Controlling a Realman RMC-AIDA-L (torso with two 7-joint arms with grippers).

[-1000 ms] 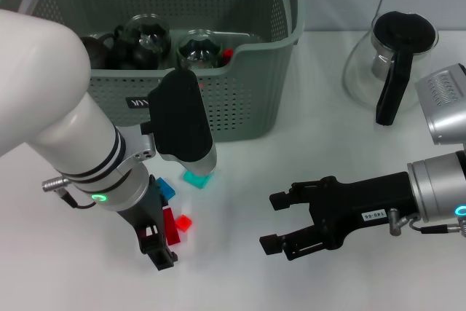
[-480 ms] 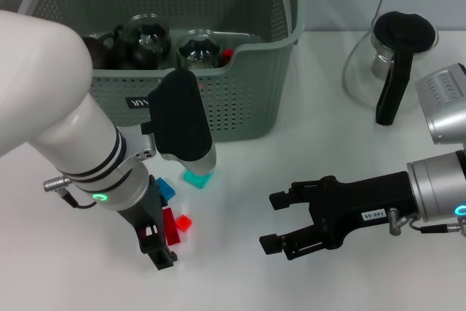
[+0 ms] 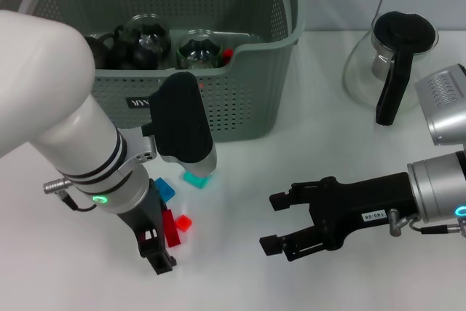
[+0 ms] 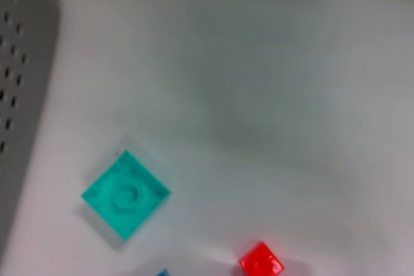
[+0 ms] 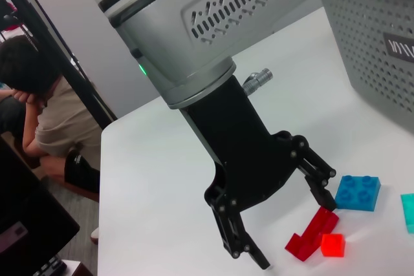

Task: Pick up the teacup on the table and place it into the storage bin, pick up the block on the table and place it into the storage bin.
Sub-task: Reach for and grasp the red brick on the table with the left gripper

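Several blocks lie on the white table in front of the storage bin (image 3: 240, 85): a red L-shaped block (image 3: 172, 228) (image 5: 312, 234), a small red cube (image 3: 183, 222) (image 5: 332, 245) (image 4: 261, 260), a blue block (image 3: 165, 189) (image 5: 356, 192) and a teal block (image 3: 195, 178) (image 4: 125, 194). My left gripper (image 3: 160, 242) (image 5: 296, 234) points down at the table, open, with the red L-shaped block beside one finger (image 5: 318, 182). My right gripper (image 3: 272, 222) hovers open to the right of the blocks, holding nothing. No teacup shows on the table; round glass vessels (image 3: 198, 46) sit inside the bin.
A glass pot with a black handle (image 3: 393, 63) stands at the back right. The bin's perforated wall (image 4: 22, 95) is close behind the teal block. A seated person (image 5: 39, 114) is off beyond the table's edge.
The left arm has shifted very slightly toward the table's front. The blocks and the right arm have stayed where they were.
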